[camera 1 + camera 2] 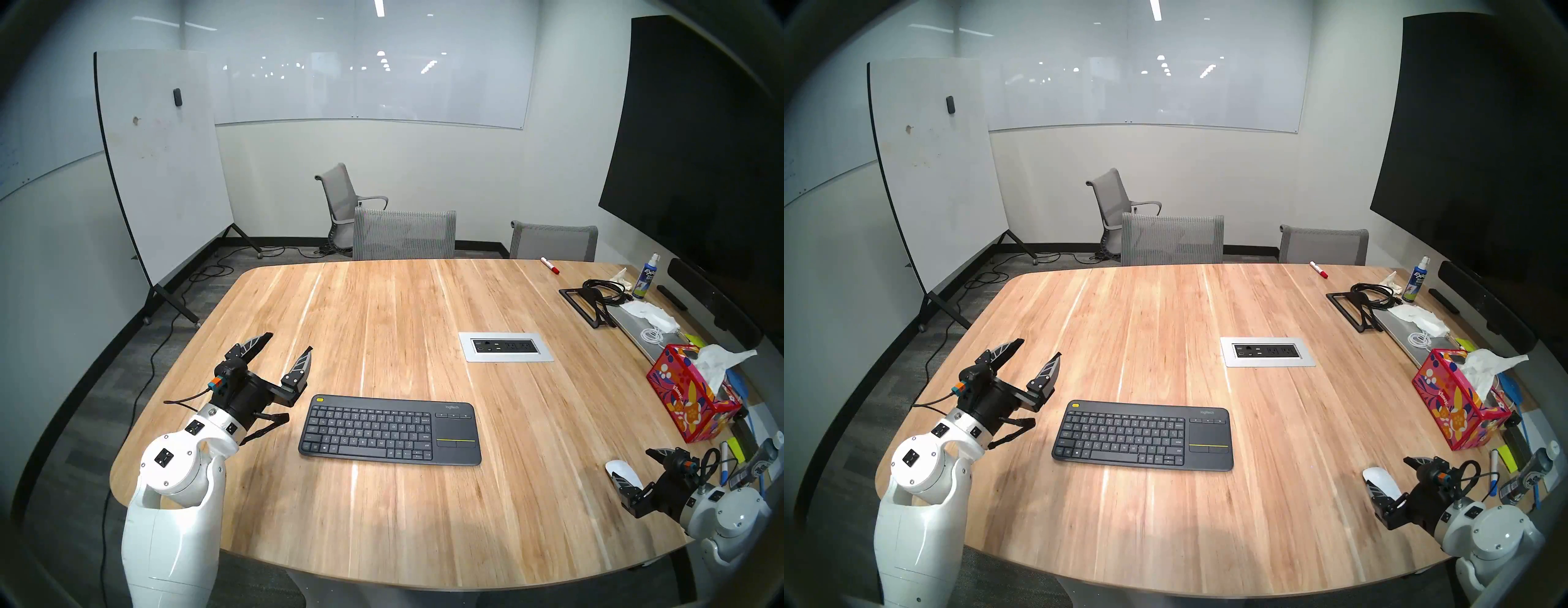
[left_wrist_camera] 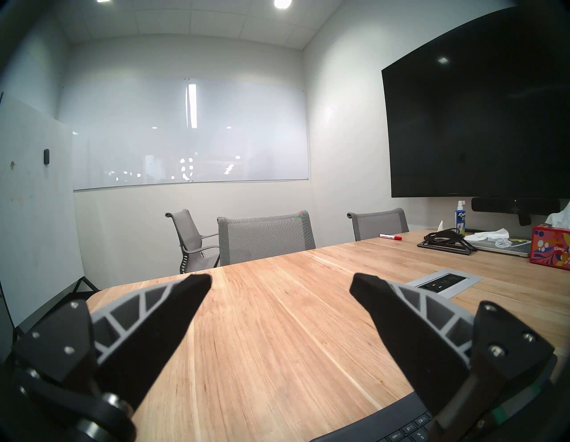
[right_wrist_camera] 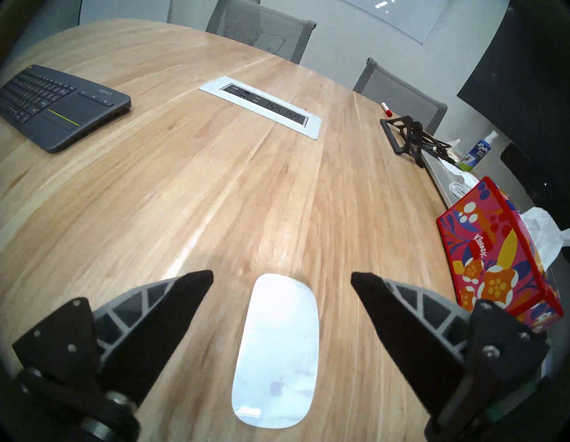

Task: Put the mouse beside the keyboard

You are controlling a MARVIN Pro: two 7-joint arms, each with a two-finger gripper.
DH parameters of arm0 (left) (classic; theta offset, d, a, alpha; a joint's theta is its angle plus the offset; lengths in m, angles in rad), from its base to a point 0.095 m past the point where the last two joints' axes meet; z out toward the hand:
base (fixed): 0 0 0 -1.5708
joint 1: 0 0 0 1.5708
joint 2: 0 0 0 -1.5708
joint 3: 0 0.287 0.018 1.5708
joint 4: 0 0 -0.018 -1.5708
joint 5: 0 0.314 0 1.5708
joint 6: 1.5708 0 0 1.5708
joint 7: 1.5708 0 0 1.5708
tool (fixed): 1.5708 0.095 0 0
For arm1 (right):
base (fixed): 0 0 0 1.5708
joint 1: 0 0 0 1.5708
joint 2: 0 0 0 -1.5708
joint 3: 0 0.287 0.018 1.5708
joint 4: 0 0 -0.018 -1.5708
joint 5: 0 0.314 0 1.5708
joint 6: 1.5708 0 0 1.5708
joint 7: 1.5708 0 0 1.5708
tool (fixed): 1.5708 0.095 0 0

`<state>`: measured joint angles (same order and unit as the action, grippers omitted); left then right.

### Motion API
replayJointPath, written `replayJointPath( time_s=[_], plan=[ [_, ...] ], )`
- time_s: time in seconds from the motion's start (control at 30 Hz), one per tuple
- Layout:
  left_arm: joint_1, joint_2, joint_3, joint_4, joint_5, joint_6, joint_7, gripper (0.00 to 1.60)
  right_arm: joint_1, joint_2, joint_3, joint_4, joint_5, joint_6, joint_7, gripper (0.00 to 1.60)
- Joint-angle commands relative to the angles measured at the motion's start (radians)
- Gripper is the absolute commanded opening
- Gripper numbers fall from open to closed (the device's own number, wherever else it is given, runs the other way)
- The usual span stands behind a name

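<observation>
Nearest the robot's right side, the right pincer (image 3: 282,277) hangs low over the tabletop (image 3: 191,191) with its fingers spread wide apart, one on each side of the mouse (image 3: 277,352). Neither finger touches the shell in the wrist view; the gaps on both sides look roughly equal, which suggests the pincer has been lined up along the mouse's length so that closing would catch its two long flanks. The grasp itself is not yet made.

The mouse is a low, glossy white oval, gently domed, with a faint grey logo near its close end and ceiling light reflected across its top. No buttons or cord show. Such a slick, shallow shape will probably want a low, centred squeeze to avoid popping out.

It lies near the right-hand edge, close to a red patterned tissue box (image 3: 499,256), and well apart from the keyboard (image 1: 390,431). That flat dark keyboard sits further left, its touchpad end towards the mouse, with bare wood beside that end as the likely landing spot.

Beyond the keyboard's other end, the left pincer (image 1: 288,342) is raised off the tabletop, fingers apart and holding nothing, seemingly parked out of the way.
</observation>
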<state>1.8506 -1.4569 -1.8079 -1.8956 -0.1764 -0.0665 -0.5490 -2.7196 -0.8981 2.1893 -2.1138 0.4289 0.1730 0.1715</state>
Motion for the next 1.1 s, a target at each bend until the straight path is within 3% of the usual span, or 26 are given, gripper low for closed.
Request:
replayJointPath(
  time_s=[0.0,0.5,1.07],
  plan=[
    [0.001,0.000,0.000,-0.017,0.001,-0.001,0.000,1.60,0.010,-0.012,0.029,-0.053,0.041,0.059,-0.011,1.60],
    [0.001,0.000,0.000,-0.017,0.001,-0.001,0.000,1.60,-0.012,-0.012,0.091,-0.106,0.087,0.221,0.010,1.60],
    [0.001,0.000,0.000,-0.017,0.001,-0.001,0.000,1.60,0.077,0.058,-0.011,0.018,0.093,0.263,0.010,1.60]
  ],
)
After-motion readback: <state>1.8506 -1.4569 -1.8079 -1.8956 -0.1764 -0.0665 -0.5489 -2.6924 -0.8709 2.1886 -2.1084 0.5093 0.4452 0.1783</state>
